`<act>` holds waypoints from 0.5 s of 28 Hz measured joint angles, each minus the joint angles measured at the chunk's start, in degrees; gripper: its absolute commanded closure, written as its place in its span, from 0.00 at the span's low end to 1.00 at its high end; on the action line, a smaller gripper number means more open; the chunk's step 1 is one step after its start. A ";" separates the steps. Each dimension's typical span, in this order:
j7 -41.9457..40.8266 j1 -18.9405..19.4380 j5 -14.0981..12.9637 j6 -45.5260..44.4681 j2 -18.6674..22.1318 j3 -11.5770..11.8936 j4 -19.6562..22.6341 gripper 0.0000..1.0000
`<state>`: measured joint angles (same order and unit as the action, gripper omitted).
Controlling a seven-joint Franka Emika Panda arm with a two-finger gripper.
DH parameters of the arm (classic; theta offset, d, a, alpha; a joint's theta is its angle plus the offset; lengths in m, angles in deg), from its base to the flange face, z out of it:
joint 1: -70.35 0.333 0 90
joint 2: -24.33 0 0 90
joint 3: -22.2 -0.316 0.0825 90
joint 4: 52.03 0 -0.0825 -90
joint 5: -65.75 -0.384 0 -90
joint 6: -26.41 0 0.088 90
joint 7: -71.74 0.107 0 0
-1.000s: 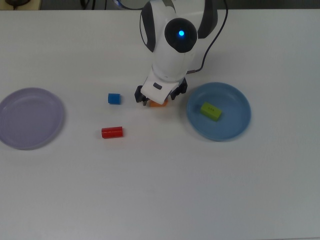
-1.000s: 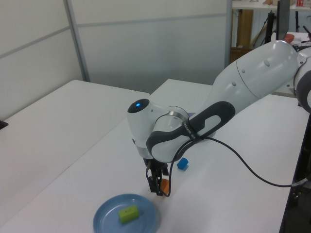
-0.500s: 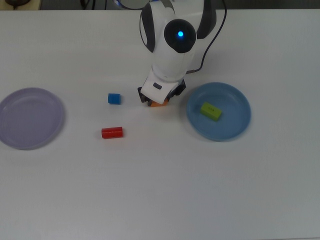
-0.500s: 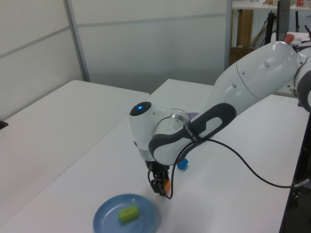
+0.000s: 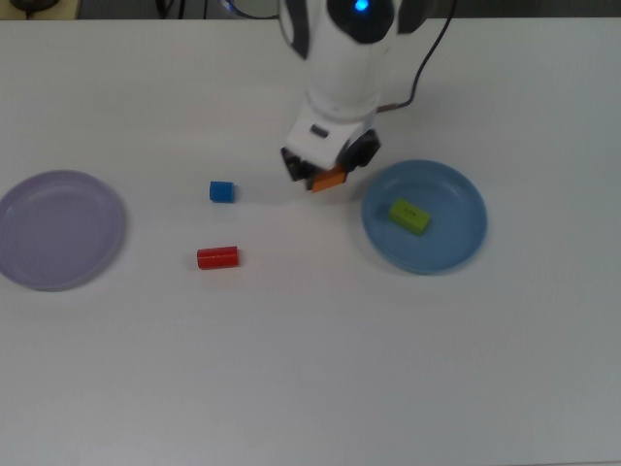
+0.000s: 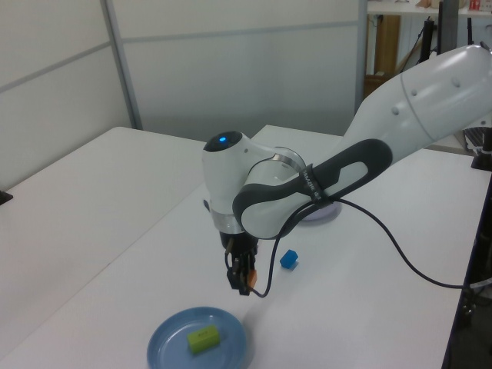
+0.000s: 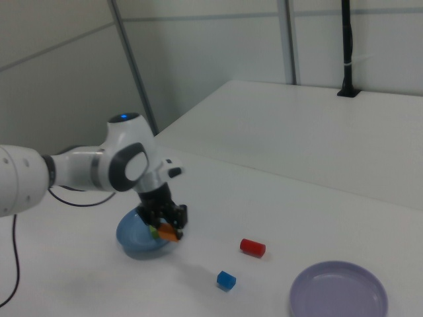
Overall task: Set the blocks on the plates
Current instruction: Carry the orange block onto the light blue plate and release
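My gripper (image 5: 329, 175) (image 6: 242, 280) (image 7: 168, 230) is shut on the orange brick (image 5: 330, 180) (image 7: 169, 232) and holds it clear of the table, just left of the blue plate (image 5: 456, 236) (image 6: 173, 350) (image 7: 130, 244) in the top view. On that plate lies the lime-green brick (image 5: 409, 216) (image 6: 204, 339). The blue cube (image 5: 222, 191) (image 6: 289, 259) (image 7: 226, 280) and the red block (image 5: 217, 256) (image 7: 252, 247) rest on the table left of the gripper in the top view. At the top view's far left sits the lavender plate (image 5: 39, 262) (image 7: 317, 309), with nothing on it.
The white arm (image 5: 346, 49) (image 6: 369, 146) reaches in from the top view's upper edge, with a black cable (image 6: 384, 246) hanging from it. A black post (image 7: 347, 46) stands at the table's far edge in the right view.
The gripper closed on the orange brick and lifted it off the table, shifting up and slightly toward the blue plate. The other blocks and both plates stayed put.
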<state>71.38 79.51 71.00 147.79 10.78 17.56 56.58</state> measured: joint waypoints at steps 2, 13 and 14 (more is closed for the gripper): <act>0.56 1.51 -0.30 -0.49 0.65 -0.48 -0.05 0.84; 10.19 12.10 -0.21 -0.66 -1.64 -0.94 -0.35 0.82; 11.09 12.32 -0.16 -0.66 -2.51 -0.94 -0.90 0.82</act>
<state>82.47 91.83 70.84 147.14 8.27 16.62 55.68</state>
